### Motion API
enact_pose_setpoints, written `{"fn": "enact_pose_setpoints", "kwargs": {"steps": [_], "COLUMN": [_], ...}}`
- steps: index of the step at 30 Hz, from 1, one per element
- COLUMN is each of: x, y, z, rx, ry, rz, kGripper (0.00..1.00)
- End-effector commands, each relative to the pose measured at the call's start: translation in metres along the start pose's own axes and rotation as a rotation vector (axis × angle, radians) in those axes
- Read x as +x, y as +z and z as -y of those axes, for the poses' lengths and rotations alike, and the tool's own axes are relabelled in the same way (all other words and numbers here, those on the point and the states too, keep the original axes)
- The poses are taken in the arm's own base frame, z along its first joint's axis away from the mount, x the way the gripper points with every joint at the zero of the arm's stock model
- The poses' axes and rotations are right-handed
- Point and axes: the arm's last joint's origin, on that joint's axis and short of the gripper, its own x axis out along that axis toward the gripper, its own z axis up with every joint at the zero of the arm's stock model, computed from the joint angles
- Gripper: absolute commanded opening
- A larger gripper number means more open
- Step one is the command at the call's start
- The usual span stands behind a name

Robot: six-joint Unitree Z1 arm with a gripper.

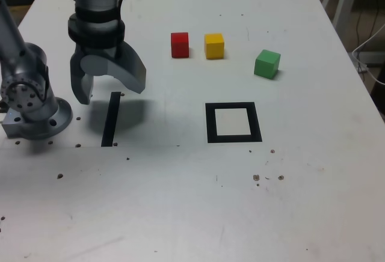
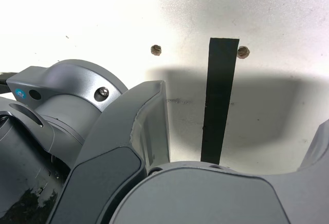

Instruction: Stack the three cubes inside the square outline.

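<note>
At the exterior view's left, the gripper [image 1: 108, 91] is hanging just above the table [image 1: 180, 214] with its jaws spread wide and holding nothing, straddling the straight black tape strip [image 1: 110, 119] — the wrist view is showing that same strip [image 2: 220, 100] running between the jaws. Moving rightward, the red cube [image 1: 179, 44] and the yellow cube [image 1: 214, 45] are sitting near each other, the green cube [image 1: 266, 63] a little apart. The square outline [image 1: 233, 122] is lying nearer the camera than the cubes, its white centre bare. Nothing is stacked yet. Judging by this, the first reach is going best by centring over one cube — squared to its faces — before descending and closing.
</note>
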Motion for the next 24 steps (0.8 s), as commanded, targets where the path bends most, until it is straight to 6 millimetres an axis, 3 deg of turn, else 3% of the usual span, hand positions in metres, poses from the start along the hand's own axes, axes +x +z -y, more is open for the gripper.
{"fn": "enact_pose_setpoints", "kwargs": {"steps": [1,16,24], "x": [0.0,-0.001,-0.021], "y": [-0.001,0.003,0.019], "z": [0.0,-0.002,-0.01], "rx": [-0.002,-0.004,0.0], "ry": [0.003,0.024,0.088], "rz": [0.003,-0.009,-0.012], "kGripper": [1.0,1.0,1.0]}}
